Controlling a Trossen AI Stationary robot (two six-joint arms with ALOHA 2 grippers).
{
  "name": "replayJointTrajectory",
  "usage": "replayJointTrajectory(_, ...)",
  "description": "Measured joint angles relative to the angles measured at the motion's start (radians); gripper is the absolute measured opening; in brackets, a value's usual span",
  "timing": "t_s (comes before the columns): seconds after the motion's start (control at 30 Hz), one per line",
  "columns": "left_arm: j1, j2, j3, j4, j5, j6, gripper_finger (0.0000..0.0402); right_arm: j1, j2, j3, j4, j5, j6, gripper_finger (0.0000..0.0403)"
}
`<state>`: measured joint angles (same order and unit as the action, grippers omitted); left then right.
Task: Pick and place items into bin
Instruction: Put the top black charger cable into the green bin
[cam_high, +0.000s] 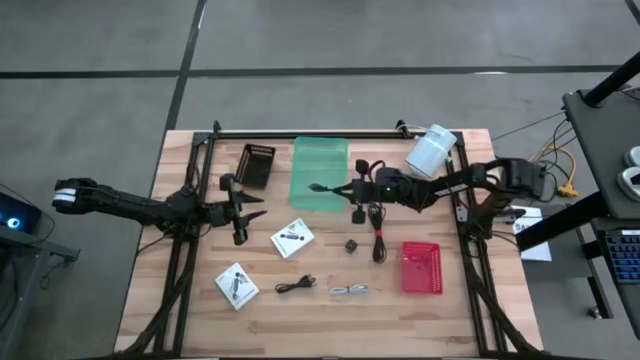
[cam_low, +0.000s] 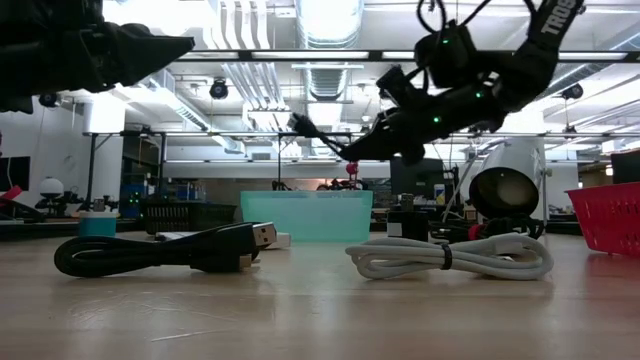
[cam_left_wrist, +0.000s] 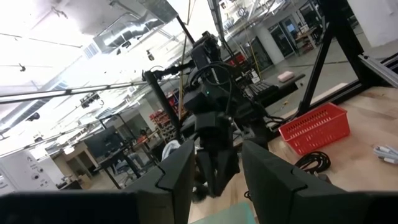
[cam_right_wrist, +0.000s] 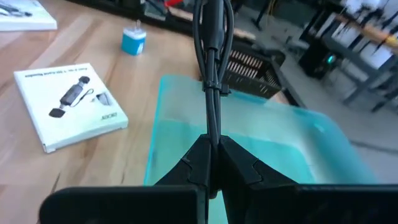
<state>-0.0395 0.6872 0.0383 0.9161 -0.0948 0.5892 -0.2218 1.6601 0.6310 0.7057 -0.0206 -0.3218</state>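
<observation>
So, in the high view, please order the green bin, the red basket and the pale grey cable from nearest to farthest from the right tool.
From the right tool, shut on a black cable:
1. Green bin, directly under the tool.
2. Pale grey cable, near the front edge; close to the basket's rank, but slightly nearer.
3. Red basket, toward the table's right front.

A white cylinder (cam_high: 431, 150) lies near the table's (cam_high: 200, 310) corner, a red basket (cam_high: 421, 268) well apart.

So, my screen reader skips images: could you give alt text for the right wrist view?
The right tool is shut on a bundled black cable, holding it above the translucent green bin. A white packet printed with a dark adapter lies on the wooden table beside the bin.
</observation>
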Motion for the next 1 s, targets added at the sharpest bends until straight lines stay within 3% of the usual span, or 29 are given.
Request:
replayJointTrajectory(0.27, 0.000, 0.003, 0.000, 0.000, 0.000, 0.000, 0.0118, 0.001, 0.007, 0.097, -0.207, -0.001, 0.087, 0.0009)
replayJointTrajectory(1.0, 0.000, 0.004, 0.000, 0.002, 0.000, 0.000, 0.0118, 0.001, 0.007, 0.096, -0.217, -0.002, 0.087, 0.0009)
